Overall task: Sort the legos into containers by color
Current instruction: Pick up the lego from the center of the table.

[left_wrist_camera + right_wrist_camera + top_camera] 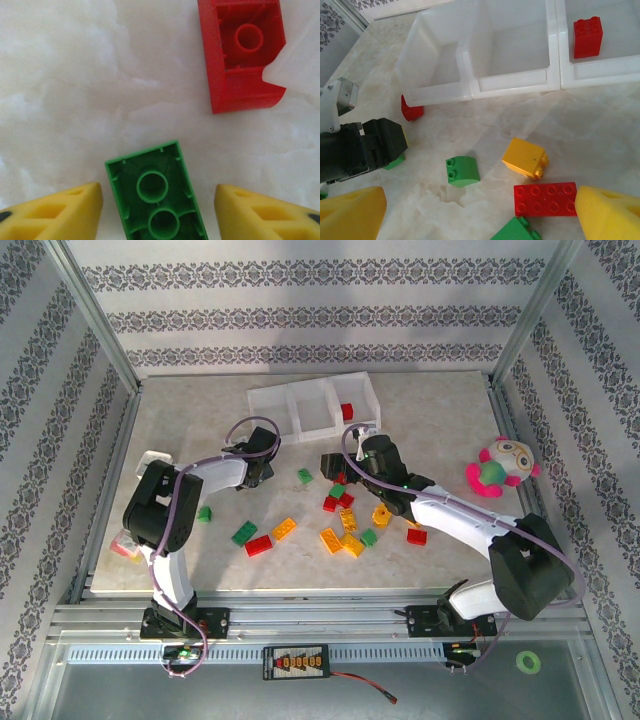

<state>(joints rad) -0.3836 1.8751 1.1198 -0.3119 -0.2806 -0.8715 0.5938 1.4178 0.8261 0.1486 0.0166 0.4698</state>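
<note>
The containers (310, 405) are three joined white bins at the back; the right one holds a red brick (587, 36). My left gripper (157, 210) is down over an upside-down green brick (152, 195). Its yellow fingers (55, 212) flank the brick with a gap on each side, so it is open. An upside-down red brick (245, 55) lies just beyond, by the left bin's corner (411, 109). My right gripper (480, 220) hangs open above a green curved brick (464, 171), a yellow brick (526, 158) and a long red brick (546, 199). Several legos (340, 525) lie scattered mid-table.
A pink-and-green plush toy (500, 465) sits at the right. A small white box (152, 462) lies at the left edge behind the left arm. The two grippers (262, 462) (332, 462) are close together in front of the bins. Metal frame posts edge the table.
</note>
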